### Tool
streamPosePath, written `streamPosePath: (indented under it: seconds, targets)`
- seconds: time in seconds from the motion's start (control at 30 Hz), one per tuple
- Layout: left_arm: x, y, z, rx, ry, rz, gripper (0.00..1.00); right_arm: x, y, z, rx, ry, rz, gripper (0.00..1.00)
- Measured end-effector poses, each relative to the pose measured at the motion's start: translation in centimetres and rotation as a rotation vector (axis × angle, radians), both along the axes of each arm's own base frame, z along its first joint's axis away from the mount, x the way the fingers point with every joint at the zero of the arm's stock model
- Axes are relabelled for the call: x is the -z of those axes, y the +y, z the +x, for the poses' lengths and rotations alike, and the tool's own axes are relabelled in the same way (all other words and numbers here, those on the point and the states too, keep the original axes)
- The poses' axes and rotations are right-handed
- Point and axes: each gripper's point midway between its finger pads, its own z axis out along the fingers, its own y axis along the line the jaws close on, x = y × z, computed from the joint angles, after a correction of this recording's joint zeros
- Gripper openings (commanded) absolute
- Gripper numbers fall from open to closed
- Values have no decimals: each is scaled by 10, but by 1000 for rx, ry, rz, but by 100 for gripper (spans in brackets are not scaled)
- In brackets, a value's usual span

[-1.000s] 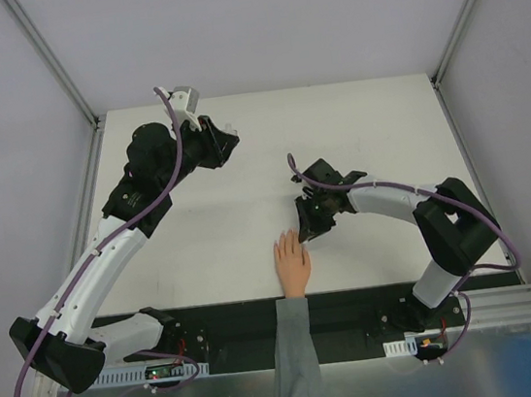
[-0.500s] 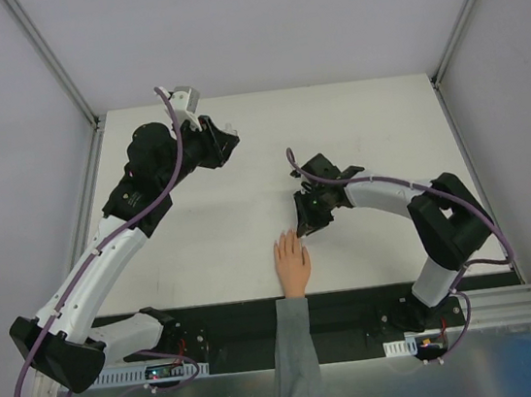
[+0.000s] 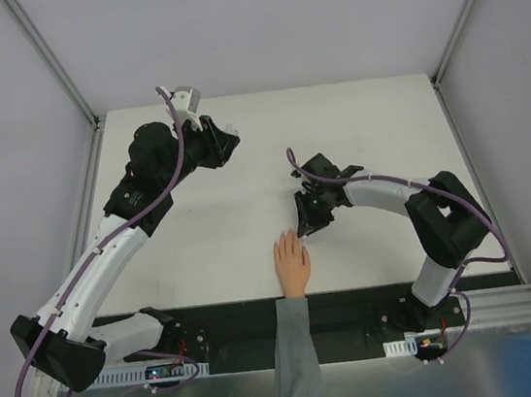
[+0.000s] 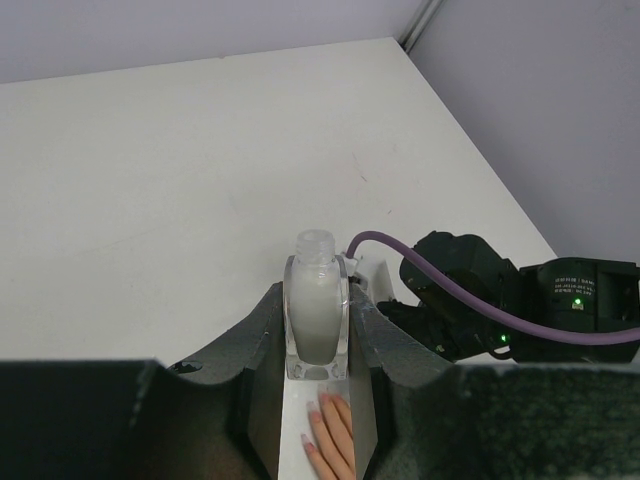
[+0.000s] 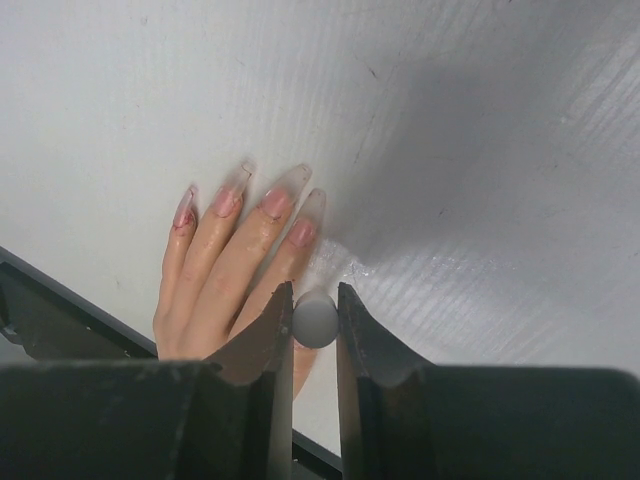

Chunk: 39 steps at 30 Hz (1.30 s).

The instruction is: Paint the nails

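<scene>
At the near edge of the worktop (image 3: 372, 116) the hand (image 3: 292, 264) lies flat, its nails (image 5: 275, 200) pink at the base; I judge painting mid-way, coats unclear. My right tool (image 5: 314, 296), angled down just beside them, pinches the grey brush cap (image 5: 316, 322). Farther off, my raised left tool (image 4: 317, 292) clamps the open bottle (image 4: 317, 330)

The surface (image 3: 250, 230) is plain white, with a black strip (image 3: 358, 304) along its near edge. The hand (image 3: 292, 265) is peach and its sleeve (image 3: 297, 361) grey. The nails (image 5: 270, 200) are pale pink at the base and clear toward the tips. The dark grey left tool (image 4: 317, 300) grips a clear bottle (image 4: 317, 325) of milky white liquid. The dark right tool (image 5: 315, 300) clamps a matte grey round cap (image 5: 315, 320). The arms (image 3: 107, 258) are black and white, with purple cables (image 3: 178, 141).
</scene>
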Motion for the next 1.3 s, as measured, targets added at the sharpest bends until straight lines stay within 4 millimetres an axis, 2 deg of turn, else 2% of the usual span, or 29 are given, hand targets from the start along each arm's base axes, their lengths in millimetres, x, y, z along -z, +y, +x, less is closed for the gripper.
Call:
streamPosePath:
  seconds: [0.7,1.3]
  targets:
    - [-6,3,-3,3,-25,5,0,3,-5,-15,-2,9,-5,0]
    - [-8,3,-4,2,-30,2,0,-3,1,-9,-5,-6,7,0]
